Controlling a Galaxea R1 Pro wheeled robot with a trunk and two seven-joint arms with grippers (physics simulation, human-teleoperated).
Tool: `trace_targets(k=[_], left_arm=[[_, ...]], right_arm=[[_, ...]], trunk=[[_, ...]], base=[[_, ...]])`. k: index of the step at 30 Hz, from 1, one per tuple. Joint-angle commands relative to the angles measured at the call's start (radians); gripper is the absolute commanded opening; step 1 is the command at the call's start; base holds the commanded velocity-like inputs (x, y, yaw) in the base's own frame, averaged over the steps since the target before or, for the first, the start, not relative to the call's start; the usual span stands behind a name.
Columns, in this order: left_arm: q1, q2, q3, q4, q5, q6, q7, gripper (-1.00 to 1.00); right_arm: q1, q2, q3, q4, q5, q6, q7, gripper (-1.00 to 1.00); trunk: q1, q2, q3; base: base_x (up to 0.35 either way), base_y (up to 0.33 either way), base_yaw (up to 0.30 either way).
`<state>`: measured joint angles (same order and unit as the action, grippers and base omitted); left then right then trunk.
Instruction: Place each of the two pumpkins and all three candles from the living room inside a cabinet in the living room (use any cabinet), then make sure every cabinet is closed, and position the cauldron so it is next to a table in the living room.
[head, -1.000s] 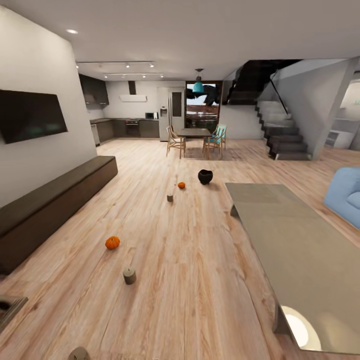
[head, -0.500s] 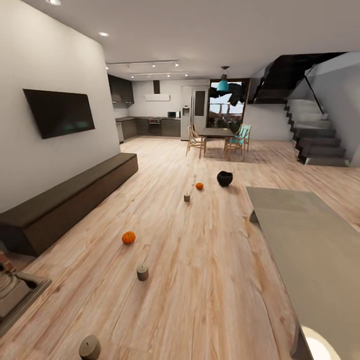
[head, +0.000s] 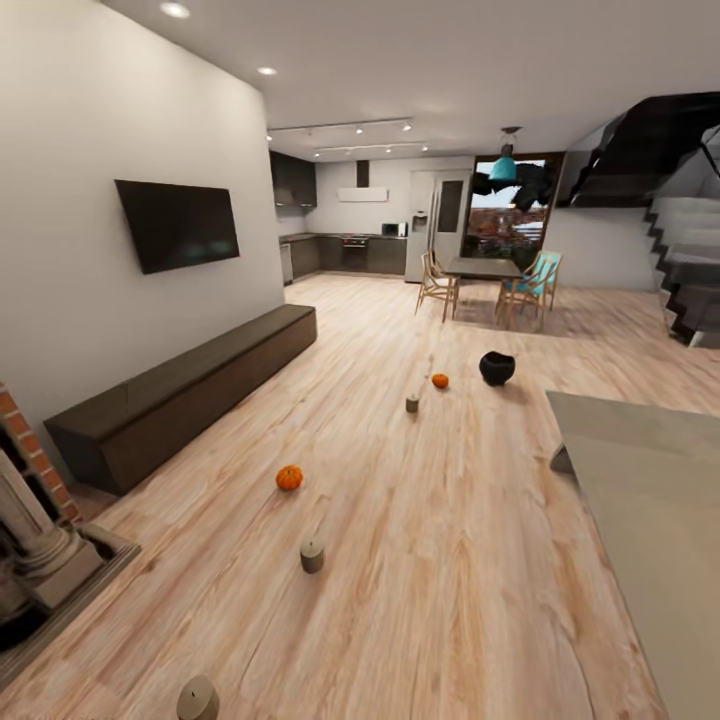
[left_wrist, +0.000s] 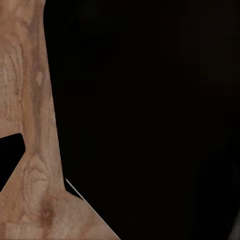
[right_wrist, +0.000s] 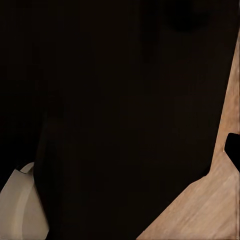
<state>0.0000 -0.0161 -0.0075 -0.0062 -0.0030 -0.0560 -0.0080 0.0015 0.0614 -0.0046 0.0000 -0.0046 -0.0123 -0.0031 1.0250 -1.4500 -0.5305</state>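
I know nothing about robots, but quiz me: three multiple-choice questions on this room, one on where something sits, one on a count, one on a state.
1. Where is the cauldron?
A. on the floor
B. on the table
C. on the cabinet

2. How many candles are in the head view?
A. one
B. three
C. five

3. The cabinet looks:
A. wide open
B. shut
C. tipped over

Answers:
1. A, it stands on the wood floor beyond the table.
2. B, far candle, middle candle, near candle.
3. B, its front shows no drawer pulled out.
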Motion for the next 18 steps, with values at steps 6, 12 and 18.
trace_targets(k=[6, 12, 18], left_arm=[[0.0, -0.001, 0.0, 0.0, 0.0, -0.003, 0.0, 1.0], [0.0, 0.0, -0.001, 0.0, 0.0, -0.004, 0.0, 1.0], [0.0, -0.001, -0.002, 0.0, 0.0, -0.004, 0.0, 1.0]], right_arm=[[0.0, -0.001, 0.0, 0.0, -0.001, 0.0, 0.0, 1.0], [0.0, 0.001, 0.001, 0.0, 0.0, 0.0, 0.0, 1.0], [0.0, 0.001, 0.0, 0.0, 0.0, 0.0, 0.0, 1.0]], trunk=[[0.0, 0.0, 0.0], [0.0, 0.0, 0.0], [0.0, 0.0, 0.0]], base=[[0.191, -0.179, 0.283], [0.023, -0.022, 0.283], [0.002, -0.002, 0.236]])
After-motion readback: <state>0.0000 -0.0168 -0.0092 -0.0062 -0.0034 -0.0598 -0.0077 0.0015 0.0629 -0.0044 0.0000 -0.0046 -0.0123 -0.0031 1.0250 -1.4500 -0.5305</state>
